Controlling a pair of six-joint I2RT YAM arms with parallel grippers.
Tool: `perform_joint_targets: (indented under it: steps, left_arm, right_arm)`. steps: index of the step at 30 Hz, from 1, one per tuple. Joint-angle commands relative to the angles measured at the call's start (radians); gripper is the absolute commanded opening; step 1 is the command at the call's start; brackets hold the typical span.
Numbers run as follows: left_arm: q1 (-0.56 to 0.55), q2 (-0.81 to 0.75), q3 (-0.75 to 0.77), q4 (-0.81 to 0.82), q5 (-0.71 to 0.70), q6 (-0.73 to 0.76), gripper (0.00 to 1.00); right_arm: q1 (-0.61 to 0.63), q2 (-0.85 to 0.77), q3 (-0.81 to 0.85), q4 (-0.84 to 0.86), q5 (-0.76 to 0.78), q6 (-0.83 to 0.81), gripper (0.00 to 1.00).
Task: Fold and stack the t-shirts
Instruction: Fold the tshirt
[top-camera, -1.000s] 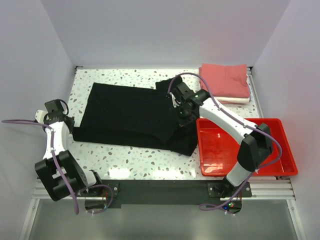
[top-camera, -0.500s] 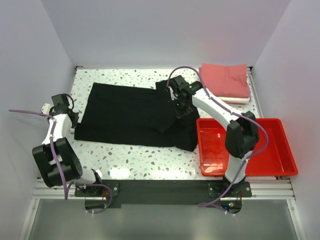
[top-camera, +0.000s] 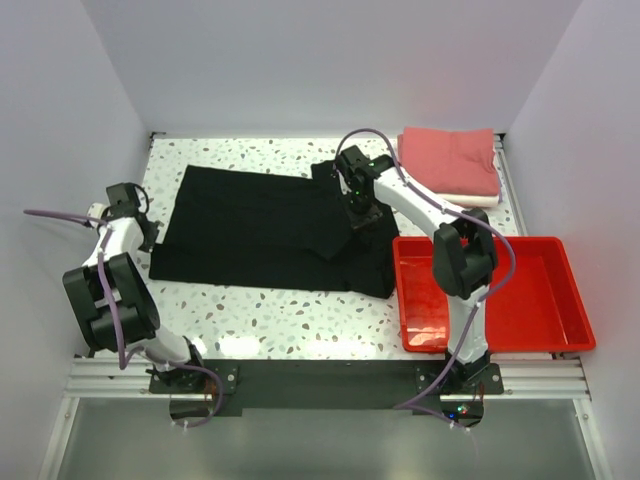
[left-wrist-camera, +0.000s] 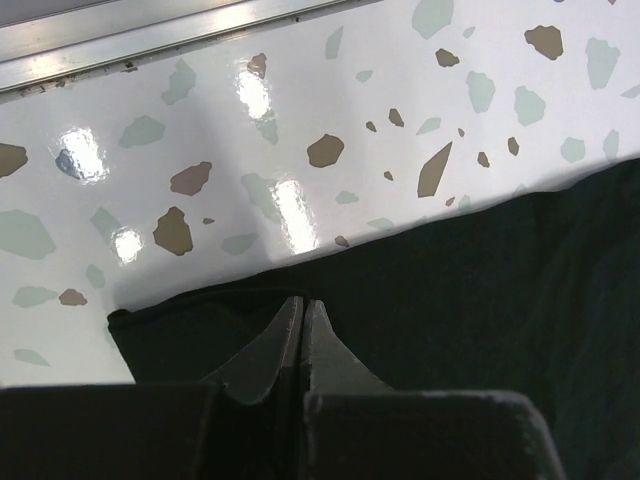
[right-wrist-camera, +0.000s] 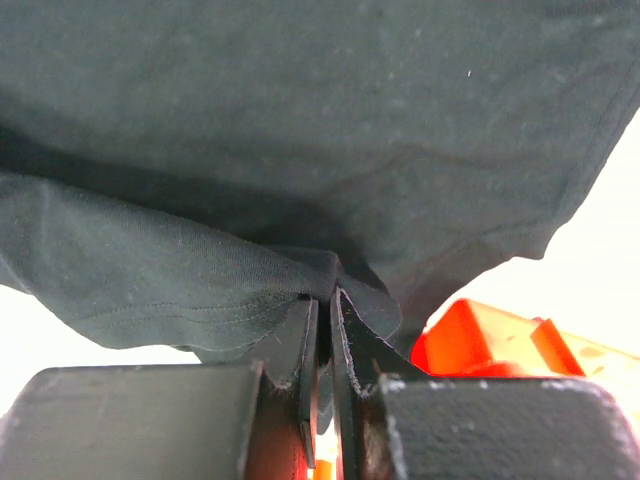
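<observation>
black t-shirt (top-camera: 260, 225) – spread flat, centre of worktop (top-camera: 250, 310) | left gripper (left-wrist-camera: 303, 308) – pressed together at its left hem, hold on cloth unclear | right gripper (right-wrist-camera: 322, 300) pinching a fold at its right edge | salmon-pink t-shirt (top-camera: 450, 160) on white t-shirt (top-camera: 475, 201), upper right

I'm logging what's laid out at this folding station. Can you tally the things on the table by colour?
black t-shirt: 1
salmon-pink t-shirt: 1
white t-shirt: 1
red tray: 1
Total: 4
</observation>
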Motion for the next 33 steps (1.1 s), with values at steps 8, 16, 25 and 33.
perform_joint_targets:
  steps: [8,16,25,33]
  left_arm:
    - [-0.023,0.095,0.096,0.063,-0.022,0.054,0.00]
    - [-0.026,0.097,0.137,0.039,0.004,0.079,0.80]
    - [-0.079,-0.089,0.099,0.030,0.056,0.105,1.00]
    - [-0.160,-0.160,-0.089,0.100,0.139,0.120,1.00]
  right_arm:
    - [-0.036,0.132,0.145,-0.030,0.023,0.024,0.06]
    - [-0.068,0.163,0.223,0.062,0.042,0.008,0.31]
    - [-0.072,-0.105,0.017,0.203,-0.015,-0.032,0.99]
    - [-0.029,-0.261,-0.396,0.436,-0.389,0.077,0.99]
